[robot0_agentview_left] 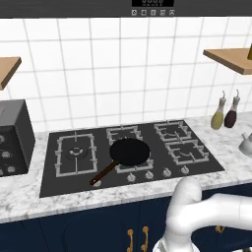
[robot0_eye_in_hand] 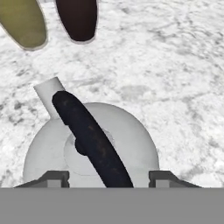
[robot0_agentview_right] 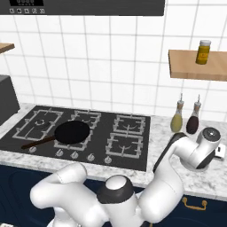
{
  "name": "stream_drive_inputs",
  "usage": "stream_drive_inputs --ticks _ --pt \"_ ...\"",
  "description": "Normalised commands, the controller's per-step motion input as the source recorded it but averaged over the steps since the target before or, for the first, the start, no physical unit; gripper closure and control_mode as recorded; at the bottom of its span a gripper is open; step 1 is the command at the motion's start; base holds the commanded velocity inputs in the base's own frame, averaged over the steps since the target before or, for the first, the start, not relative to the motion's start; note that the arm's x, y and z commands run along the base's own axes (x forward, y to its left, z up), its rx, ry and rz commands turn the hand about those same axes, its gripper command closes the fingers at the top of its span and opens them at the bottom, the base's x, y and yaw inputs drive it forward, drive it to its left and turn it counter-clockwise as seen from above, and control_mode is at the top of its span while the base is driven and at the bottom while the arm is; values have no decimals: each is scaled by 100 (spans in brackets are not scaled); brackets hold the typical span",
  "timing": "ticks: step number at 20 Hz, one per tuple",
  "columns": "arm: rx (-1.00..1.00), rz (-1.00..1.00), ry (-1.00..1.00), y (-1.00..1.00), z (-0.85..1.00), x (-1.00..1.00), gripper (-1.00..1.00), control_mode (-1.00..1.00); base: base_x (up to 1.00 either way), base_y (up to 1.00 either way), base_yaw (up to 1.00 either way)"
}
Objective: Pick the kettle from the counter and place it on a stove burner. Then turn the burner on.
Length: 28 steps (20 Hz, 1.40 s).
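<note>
The pale grey kettle (robot0_eye_in_hand: pixel 89 144) stands on the white marble counter (robot0_eye_in_hand: pixel 175 65), seen from straight above in the hand view. Its black handle (robot0_eye_in_hand: pixel 89 135) runs across the lid and its short spout (robot0_eye_in_hand: pixel 47 94) points to the upper left. My gripper (robot0_eye_in_hand: pixel 109 179) is open just above it, one fingertip (robot0_eye_in_hand: pixel 54 178) on each side of the handle's near end, touching nothing. From the left base the kettle (robot0_agentview_left: pixel 246 143) sits at the picture's right edge, right of the black stove (robot0_agentview_left: pixel 74 179). In the right base view my wrist (robot0_agentview_right: pixel 207 146) hangs over that spot.
A black pan (robot0_agentview_left: pixel 129 151) with a brown handle rests on the stove's middle front burner. Silver knobs (robot0_agentview_left: pixel 149 174) line the front edge. Two slim bottles (robot0_eye_in_hand: pixel 24 22) (robot0_eye_in_hand: pixel 78 17) stand just behind the kettle. A dark grey appliance (robot0_agentview_left: pixel 15 138) is at far left.
</note>
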Motion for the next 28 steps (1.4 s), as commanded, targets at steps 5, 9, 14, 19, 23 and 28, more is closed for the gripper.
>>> stream_drive_inputs --ticks 5,9,14,19,23,28 --pt "0 0 -1 0 -7 7 100 -100 0 0 0" --pt "0 0 0 19 -2 0 100 -100 0 0 0" --pt "0 2 -11 29 13 -19 100 -100 0 0 0" --pt "0 4 -16 29 34 -22 100 -100 0 0 0" --pt "0 5 -17 38 47 -16 100 -100 0 0 0" --pt "0 9 -5 52 45 -6 100 -100 0 0 0"
